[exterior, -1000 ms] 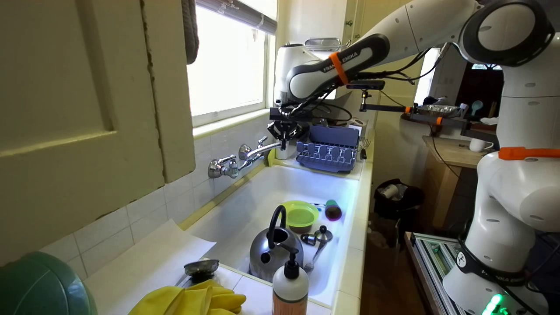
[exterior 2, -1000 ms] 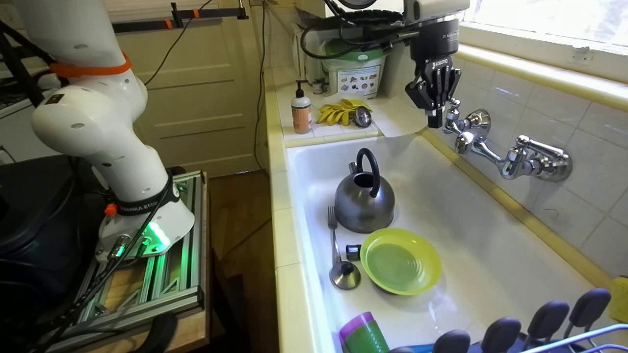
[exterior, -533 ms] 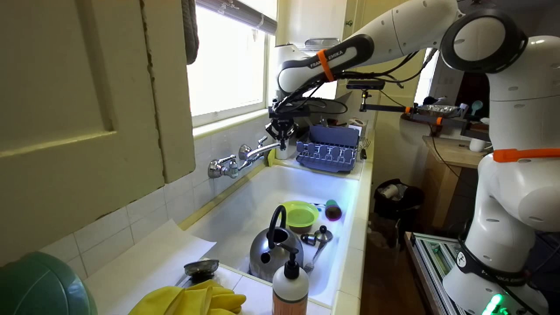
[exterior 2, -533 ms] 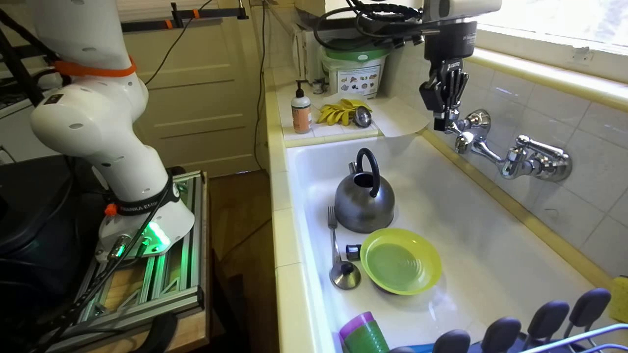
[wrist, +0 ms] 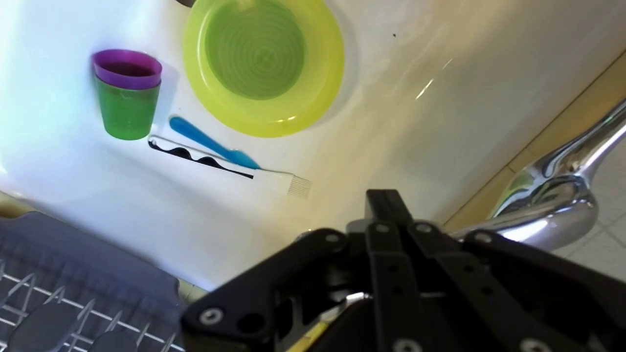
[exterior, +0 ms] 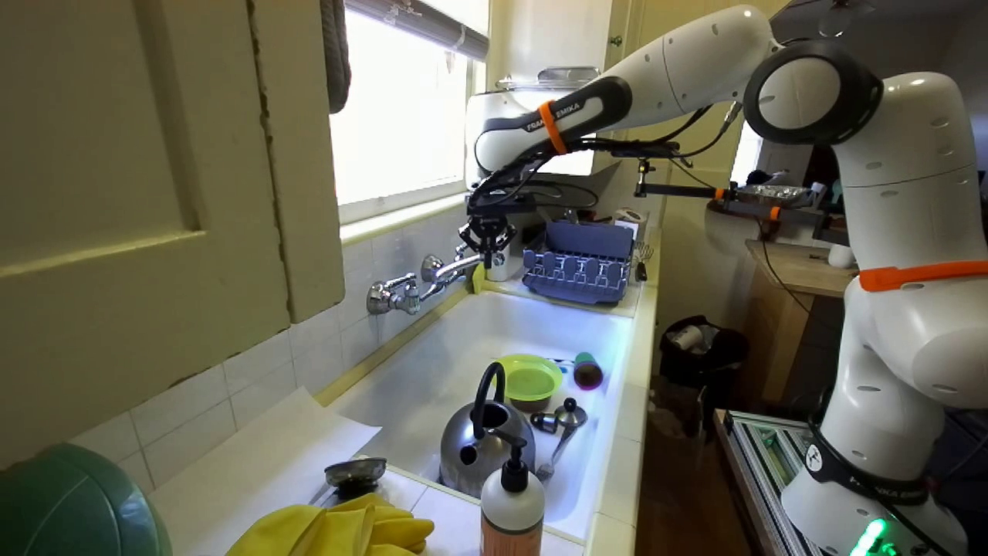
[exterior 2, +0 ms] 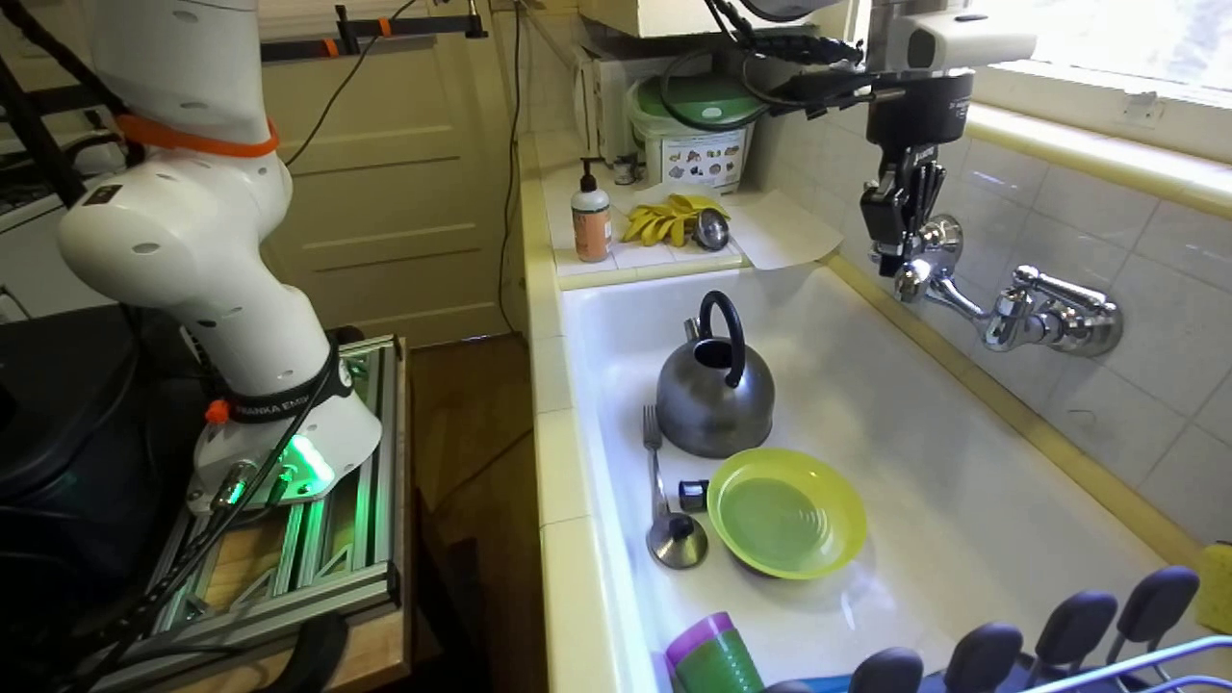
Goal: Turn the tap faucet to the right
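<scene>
Where the chrome, long-spouted tap faucet (exterior: 459, 266) sits: left of centre in an exterior view
Black two-jawed metal gripper (wrist: 389, 203): closed, empty, near it; contact unclear
Turn: reach seemingly done, push remaining

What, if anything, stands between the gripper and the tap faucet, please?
Nothing visible: in the wrist view, the closed gripper partly hides the tap faucet; contact is unclear. The kettle sits lower, in the sink.

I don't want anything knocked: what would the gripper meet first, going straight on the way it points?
Probably the sink floor. The gripper points down, apparently right beside the tap spout; depth there is unclear, so it might brush the spout first.
</scene>
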{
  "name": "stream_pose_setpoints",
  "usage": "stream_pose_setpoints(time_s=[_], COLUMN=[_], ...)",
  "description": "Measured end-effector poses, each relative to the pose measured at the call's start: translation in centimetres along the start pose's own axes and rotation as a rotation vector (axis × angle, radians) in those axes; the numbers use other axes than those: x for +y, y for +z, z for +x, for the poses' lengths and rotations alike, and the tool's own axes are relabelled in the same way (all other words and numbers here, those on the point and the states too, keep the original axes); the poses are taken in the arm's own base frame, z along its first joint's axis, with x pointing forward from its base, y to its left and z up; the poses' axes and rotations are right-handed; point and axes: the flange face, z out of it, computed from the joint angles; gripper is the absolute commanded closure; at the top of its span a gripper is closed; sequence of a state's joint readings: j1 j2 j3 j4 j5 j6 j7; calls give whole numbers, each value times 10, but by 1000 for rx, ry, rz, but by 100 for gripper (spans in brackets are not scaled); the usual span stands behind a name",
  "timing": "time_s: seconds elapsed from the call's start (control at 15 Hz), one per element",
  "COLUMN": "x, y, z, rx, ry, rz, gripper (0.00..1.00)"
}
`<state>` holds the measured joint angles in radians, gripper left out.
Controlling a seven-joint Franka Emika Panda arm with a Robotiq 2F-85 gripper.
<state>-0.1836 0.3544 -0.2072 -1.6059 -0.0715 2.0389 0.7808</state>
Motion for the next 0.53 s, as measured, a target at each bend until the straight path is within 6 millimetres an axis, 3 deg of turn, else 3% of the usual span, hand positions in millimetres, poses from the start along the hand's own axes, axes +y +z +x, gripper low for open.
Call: stream_pose_setpoints(time_s=[0.53], x=[-4], y=[3], z=[22], rx=[9], ry=[-138], rz=[22], gripper=[100])
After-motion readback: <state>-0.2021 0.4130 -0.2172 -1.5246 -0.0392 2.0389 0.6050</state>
